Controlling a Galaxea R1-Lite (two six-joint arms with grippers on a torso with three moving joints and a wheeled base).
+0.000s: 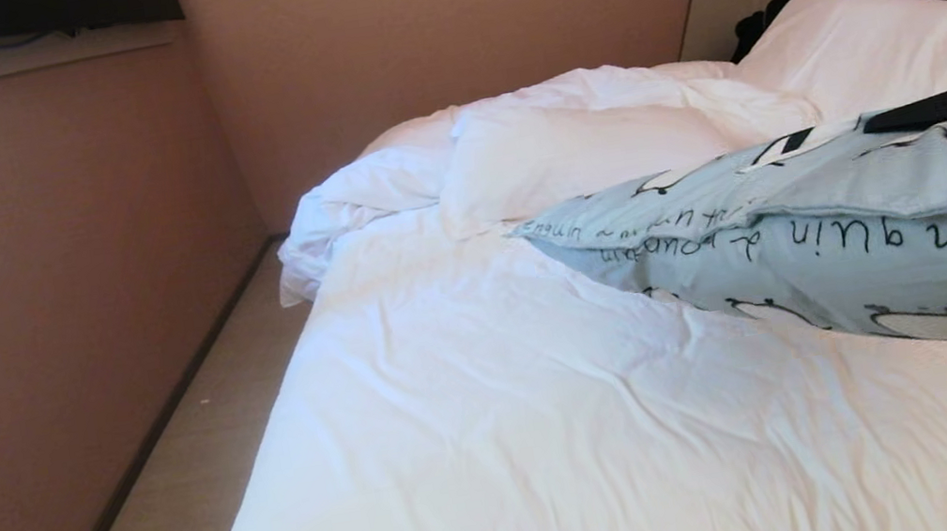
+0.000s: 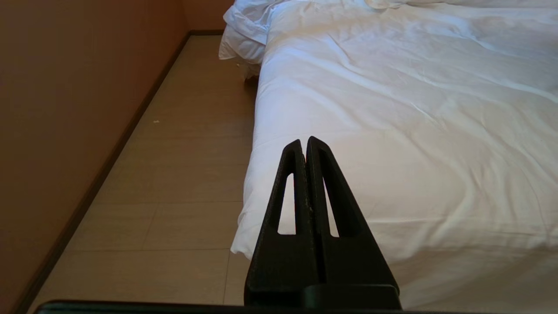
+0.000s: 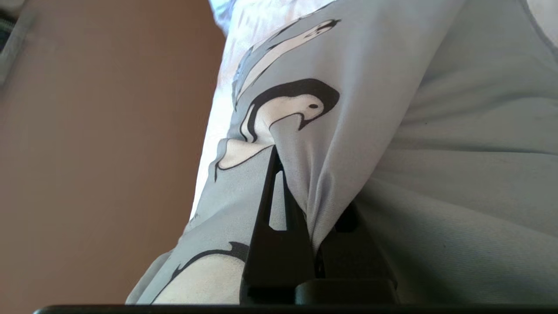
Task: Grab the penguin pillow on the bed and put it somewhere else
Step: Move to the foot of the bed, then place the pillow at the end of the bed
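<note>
The pillow [image 1: 859, 242] runs off the frame's right edge in the head view, and in the right wrist view its fabric hides one finger of the right hand [image 3: 301, 196]. That hand reaches level from the right, clenched on a fold of the pillow, which hangs below it over the bed [image 1: 506, 412]. The left hand [image 2: 304, 146], clenched empty, points along the bed's left edge. Beyond the right hand, a white pillow [image 1: 856, 43] half hides a dark object.

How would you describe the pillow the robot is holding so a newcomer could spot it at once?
Start at the bed with white bedding. On its right side, the right gripper pinches the penguin pillow. Unlike the plain white pillows, it is light blue with penguins and dark lettering.
</note>
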